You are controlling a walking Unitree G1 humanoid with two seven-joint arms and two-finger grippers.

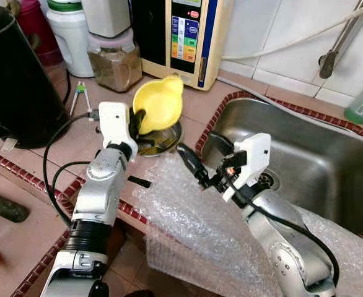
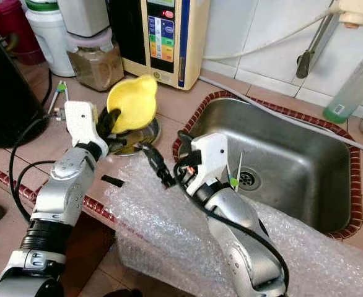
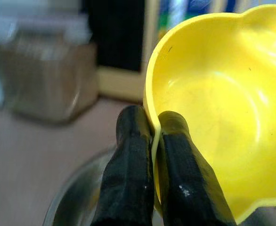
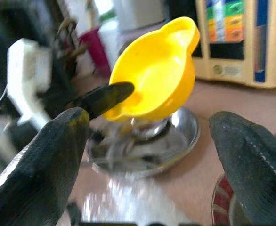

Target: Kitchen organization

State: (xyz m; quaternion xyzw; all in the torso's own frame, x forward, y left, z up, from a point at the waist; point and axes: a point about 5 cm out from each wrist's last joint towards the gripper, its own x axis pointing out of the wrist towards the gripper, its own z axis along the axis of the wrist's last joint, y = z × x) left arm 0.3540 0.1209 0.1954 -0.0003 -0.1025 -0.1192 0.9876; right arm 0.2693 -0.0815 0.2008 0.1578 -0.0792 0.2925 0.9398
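Left tool (image 1: pixel 138 122) had its two fingers pinched shut on the rim of the yellow bowl (image 1: pixel 160 102), one finger inside the wall and one outside. A rim pinch was the only hold I judged workable on a thin plastic wall. The bowl hung tilted, mouth turned toward the head camera, lifted just above the steel dish (image 1: pixel 166 140) on the table (image 1: pixel 82 139). I judged it had been nested in that dish and was being held off it for moving elsewhere.

Right tool (image 1: pixel 197 168) hovered with its fingers spread and nothing between them, over the bubble wrap (image 1: pixel 194 229) draped across the table edge, pointing at the bowl. My guess: it was placed there to steady the dish or take the bowl over.

Outward: sink (image 1: pixel 305 161) to the right, black kettle (image 1: pixel 14 80) to the left, jar (image 1: pixel 114 62) and a wall appliance (image 1: pixel 181 37) behind the bowl.
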